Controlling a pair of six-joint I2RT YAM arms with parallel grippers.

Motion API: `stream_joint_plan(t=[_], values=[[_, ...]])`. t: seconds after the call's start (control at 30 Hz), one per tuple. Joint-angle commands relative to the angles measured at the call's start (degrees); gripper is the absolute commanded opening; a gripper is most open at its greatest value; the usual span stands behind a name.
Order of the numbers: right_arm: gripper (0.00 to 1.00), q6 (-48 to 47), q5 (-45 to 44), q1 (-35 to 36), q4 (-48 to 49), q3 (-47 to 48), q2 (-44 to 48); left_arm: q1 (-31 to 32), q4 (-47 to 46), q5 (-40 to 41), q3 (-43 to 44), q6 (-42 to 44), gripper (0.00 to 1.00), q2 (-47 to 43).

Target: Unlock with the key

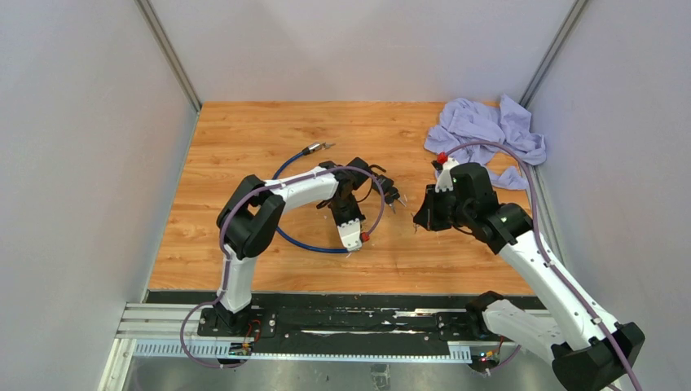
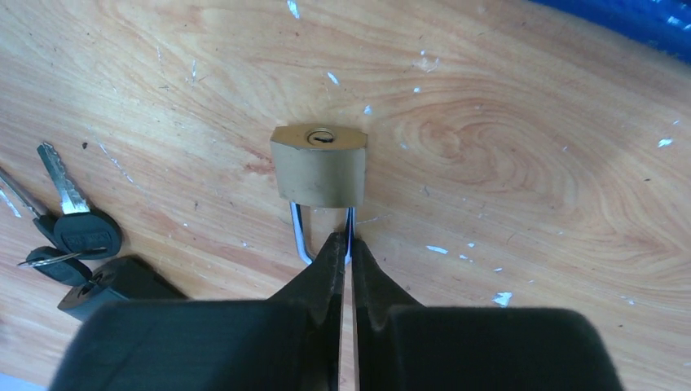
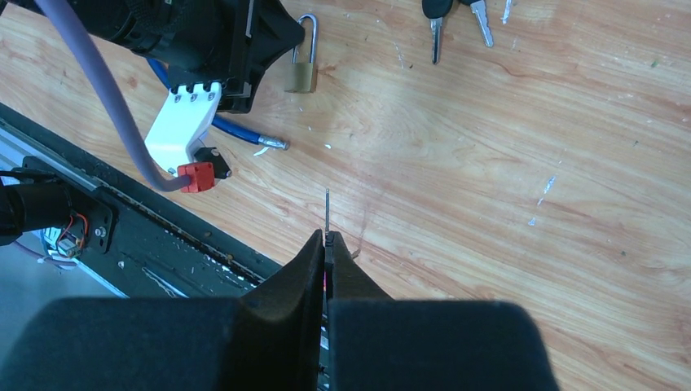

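Left jaws clamp the slick shackle of the dense padlock; right jaws pinch the thin, stiff key.

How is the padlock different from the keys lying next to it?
The padlock is gold and blocky; the keys are silver with black heads. The padlock's loop is pinched by the left fingers; the keys lie free, untouched. There is one gold padlock but several keys. Both rest on the wooden table.
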State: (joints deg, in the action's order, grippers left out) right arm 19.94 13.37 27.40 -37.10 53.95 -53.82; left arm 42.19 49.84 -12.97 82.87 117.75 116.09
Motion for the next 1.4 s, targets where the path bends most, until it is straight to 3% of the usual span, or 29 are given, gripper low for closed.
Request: stream_joint_plan(t=[0.0,0.37,0.6,1.07,1.27,1.37], values=[[0.01,0.27,-0.20,-1.25,-0.86,2.20,-0.50,1.52,2.63,-0.22,-2.97,-3.83,0.01,-0.84],[0.01,0.00,1.45,-1.21,-0.33,2.59,-1.34,1.57,-6.16,6.73,-14.37,-25.02,0.00,-11.75],[0.01,0.07,3.24,-1.21,0.85,2.17,-1.90,0.58,-11.65,17.92,-22.53,-41.52,0.01,-20.94],[0.01,0.70,5.68,-1.21,2.30,1.63,-1.75,-7.71,-17.97,29.64,-38.45,-59.37,0.00,-33.46],[0.01,1.10,6.01,-1.13,2.32,1.64,-1.71,-8.01,-15.32,28.57,-40.01,-64.20,0.02,-35.67],[0.01,1.19,6.19,-1.12,2.39,1.81,-1.87,-8.09,-13.68,27.50,-40.39,-65.82,0.09,-35.83]])
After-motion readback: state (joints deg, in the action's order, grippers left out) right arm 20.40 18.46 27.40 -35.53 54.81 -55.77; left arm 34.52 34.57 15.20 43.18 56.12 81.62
